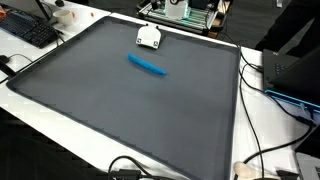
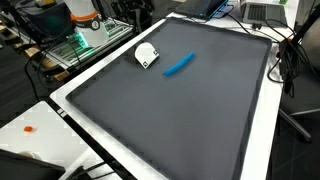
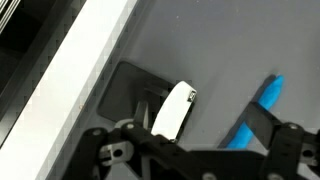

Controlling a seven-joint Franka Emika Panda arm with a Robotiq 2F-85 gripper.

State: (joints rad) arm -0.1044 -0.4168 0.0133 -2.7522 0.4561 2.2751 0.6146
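A dark gray mat (image 1: 120, 110) covers the white table (image 2: 262, 140). Your gripper (image 3: 205, 128) hangs empty, fingers (image 3: 262, 120) spread wide. The small white device (image 3: 176, 110) lies between them near the mat's edge, with the blue marker (image 3: 270, 92) just beside it.

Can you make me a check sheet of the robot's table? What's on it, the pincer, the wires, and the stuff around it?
Surface: dark grey mat lying flat on a white table.
Job's things: small white gadget near one edge of the mat; blue pen-like thing lying flat close by, not touching it.
Clutter: a tiny orange bit on the white table.
Pincer: the pincer shows best in the wrist view. It is open, above the white gadget, and holds nothing.
Cables: black cables run beside the table edge.
Surroundings: keyboard and laptop next to the mat.
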